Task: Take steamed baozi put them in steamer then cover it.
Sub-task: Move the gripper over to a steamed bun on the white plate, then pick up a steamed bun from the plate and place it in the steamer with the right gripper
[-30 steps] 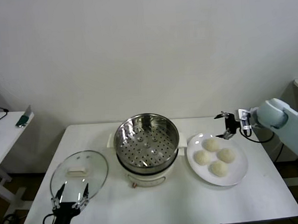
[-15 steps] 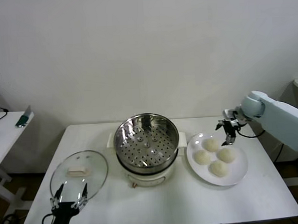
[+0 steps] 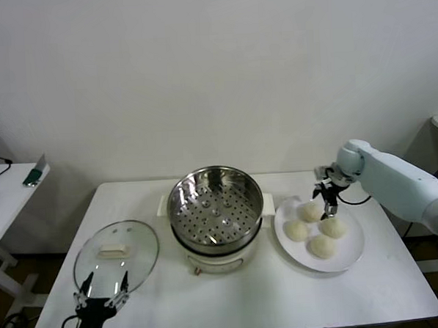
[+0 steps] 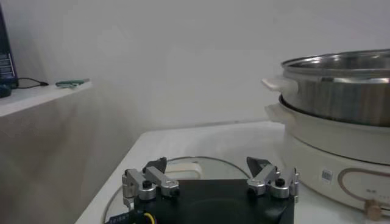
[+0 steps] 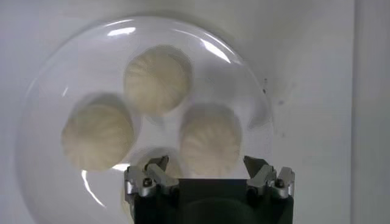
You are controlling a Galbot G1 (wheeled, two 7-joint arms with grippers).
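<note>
1. The right gripper (image 3: pixel 326 203) hung over the far edge of the white plate (image 3: pixel 345 256), fingers spread wide and holding nothing.
2. Four steamed baozi (image 3: pixel 321 247) lay on that plate, just right of the steamer (image 3: pixel 215 208).
3. The steamer stood at the table's (image 3: pixel 233 295) middle, uncovered, its perforated tray bare.
4. On its cream base a small square mark (image 4: pixel 327 176) showed, too small to read.
5. The cover (image 3: pixel 116 255) lay flat on the table left of the steamer.
6. The left gripper (image 3: pixel 102 291) waited at the cover's near edge, fingers wide apart and empty.
</note>
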